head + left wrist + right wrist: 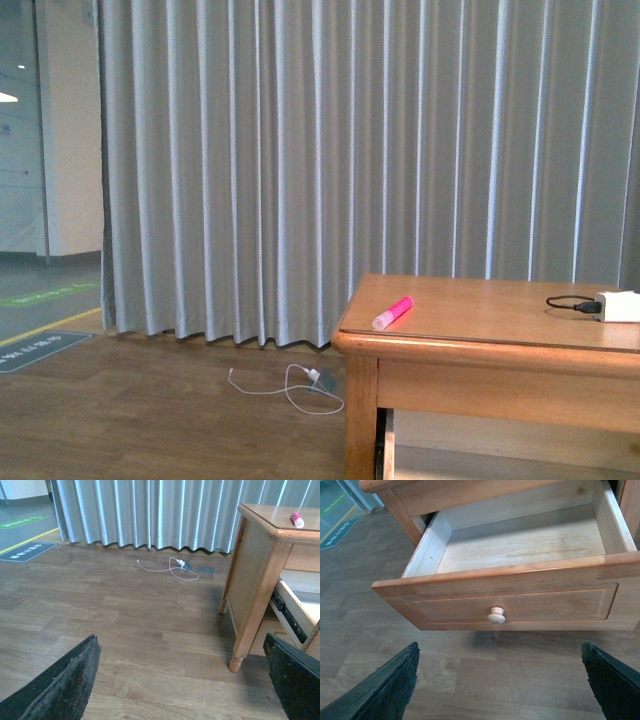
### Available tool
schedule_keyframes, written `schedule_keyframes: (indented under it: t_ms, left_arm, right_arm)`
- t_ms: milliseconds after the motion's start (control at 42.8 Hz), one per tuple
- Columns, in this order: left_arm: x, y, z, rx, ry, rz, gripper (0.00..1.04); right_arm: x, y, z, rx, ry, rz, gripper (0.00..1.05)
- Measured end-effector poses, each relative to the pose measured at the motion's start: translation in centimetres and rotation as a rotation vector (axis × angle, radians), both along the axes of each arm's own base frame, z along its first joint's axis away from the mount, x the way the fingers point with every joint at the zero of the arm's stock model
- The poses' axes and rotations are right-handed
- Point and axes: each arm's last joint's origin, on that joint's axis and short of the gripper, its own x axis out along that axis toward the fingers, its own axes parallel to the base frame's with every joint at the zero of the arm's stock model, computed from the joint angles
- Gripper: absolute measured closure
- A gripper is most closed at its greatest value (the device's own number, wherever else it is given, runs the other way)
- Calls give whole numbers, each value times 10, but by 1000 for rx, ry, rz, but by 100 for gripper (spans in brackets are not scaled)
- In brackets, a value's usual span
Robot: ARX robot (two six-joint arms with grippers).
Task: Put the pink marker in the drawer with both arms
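Your pink marker (393,313) lies on top of the dresser (480,300), near its left edge. The drawer (510,605) is pulled open, and your right gripper (499,680) hangs in front of its knob (496,615) with fingers (385,685) wide apart. Your left gripper (180,680) is spread wide too — over the floor (125,620) beside the dresser

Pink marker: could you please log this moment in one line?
pink marker: on dresser top | drawer: open | left gripper: open | right gripper: open
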Motion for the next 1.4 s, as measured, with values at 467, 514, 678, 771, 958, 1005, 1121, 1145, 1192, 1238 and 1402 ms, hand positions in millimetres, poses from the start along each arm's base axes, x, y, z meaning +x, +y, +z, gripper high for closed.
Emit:
schedule_keyframes:
  t_ms: [467, 514, 678, 771, 958, 1005, 1121, 1145, 1192, 1238, 1402]
  left_arm:
    - [0, 0, 0, 0, 0, 0, 6]
    - [0, 0, 0, 0, 0, 0, 6]
    - [0, 0, 0, 0, 0, 0, 6]
    - [0, 0, 0, 0, 0, 0, 6]
    - [0, 0, 0, 0, 0, 0, 6]
    - [0, 0, 0, 0, 0, 0, 6]
    - [0, 0, 0, 0, 0, 0, 6]
    - [0, 0, 0, 0, 0, 0, 6]
    - [0, 0, 0, 0, 0, 0, 6]
    - [0, 0, 0, 0, 0, 0, 6]
    - [0, 0, 0, 0, 0, 0, 6]
  right_arm:
    - [-10, 11, -7, -289, -380, -96, 97]
    - [-11, 11, -7, -294, -380, -96, 103]
    - [-13, 11, -7, -295, -383, -96, 86]
    - [-13, 11, -7, -295, -383, -96, 64]
    - [-13, 11, -7, -295, -382, -95, 29]
    - [-13, 11, -7, -295, -382, -95, 22]
    - [-13, 11, -7, -295, -382, -96, 7]
    - [-13, 11, -7, -295, -382, -96, 8]
    - [-13, 11, -7, -295, -382, -96, 9]
    - [-13, 11, -7, -295, -382, -96, 9]
    - [-13, 11, -7, -295, -382, -96, 9]
